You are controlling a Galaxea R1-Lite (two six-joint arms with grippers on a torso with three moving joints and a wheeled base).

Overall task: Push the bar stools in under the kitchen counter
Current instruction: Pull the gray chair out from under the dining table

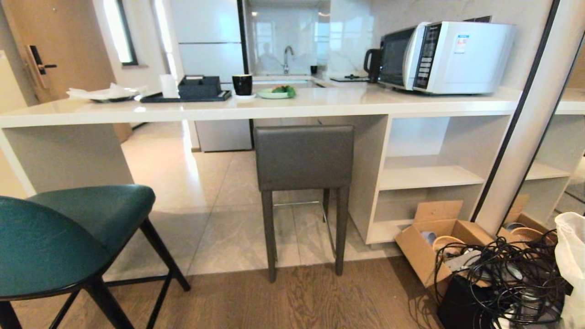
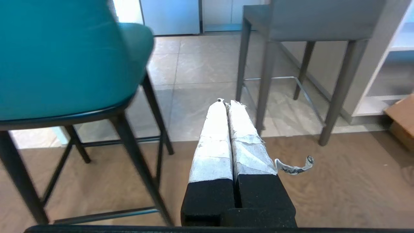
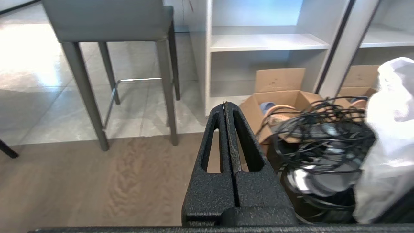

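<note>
Off-white stone kitchen counter (image 1: 292,106) spans head view w/ shelf cubbies (image 1: 429,176) under its right end. Grey stool (image 1: 304,157) stands at counter edge next to cubbies, back just below the top, rear legs on wood floor. Teal stool (image 1: 68,237) sits near left, well apart from counter, out on the wood. Microwave (image 1: 445,57), black mug (image 1: 242,84), green plate (image 1: 275,92) on top. Cardboard box (image 1: 434,242) + cable tangle (image 1: 507,278) lower right. No arms visible here.

Left wrist view: left gripper (image 2: 226,103) pointed roughly level over wood floor, white-wrapped fingers (image 2: 213,139) pressed together, holding nothing, touching nothing. Teal stool (image 2: 64,58) close beside it, grey stool (image 2: 310,22) farther ahead.

Right wrist view: right gripper (image 3: 225,105) also roughly level, black fingers (image 3: 245,139) together, empty, no contact. Grey stool (image 3: 106,19) ahead to one side, cubbies (image 3: 265,42) in front, box (image 3: 278,97) + cables (image 3: 320,132) close by.
</note>
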